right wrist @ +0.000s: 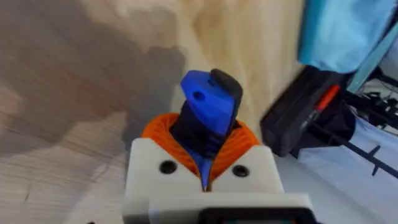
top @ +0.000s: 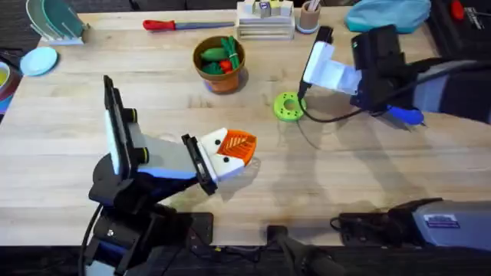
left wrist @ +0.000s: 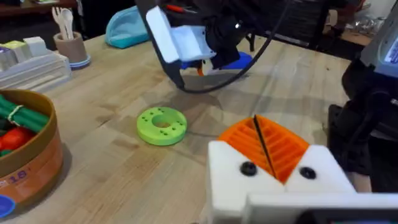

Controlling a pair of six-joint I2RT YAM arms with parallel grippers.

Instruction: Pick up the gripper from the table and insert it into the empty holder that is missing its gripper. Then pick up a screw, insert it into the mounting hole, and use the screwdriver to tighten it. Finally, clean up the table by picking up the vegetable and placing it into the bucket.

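- the left claw point(top: 239, 149) hovers low over the near middle of the counter point(top: 345, 176), its orange ribbed pads point(left wrist: 267, 146) pressed together with nothing between them; both white blocks carry a finger, so the fitting step looks done.
- it seems parked there to keep out of the other arm's way, and bare wood lies all round it, so it has free room to swing any way.
- just beyond it the flat green ring point(top: 288, 106) lies on the wood by itself, with a black cable point(top: 330, 119) curving close past it; that cable is the one thing likely to snag a low sweep.
- the right claw point(top: 399, 107) is out to the right of the ring, pinching the blue screwdriver point(right wrist: 208, 112) by its body; the pads wrap it snugly, probably so it cannot twist. i cannot make out its bit clearly.
- farther back the brown bucket point(top: 222, 77) stands upright with vegetables point(top: 218, 57) already inside it, so the clean-up looks finished too.
- along the far edge lie a red-handled tool point(top: 173, 24) and a cup of utensils point(top: 309, 15), well apart from both arms.
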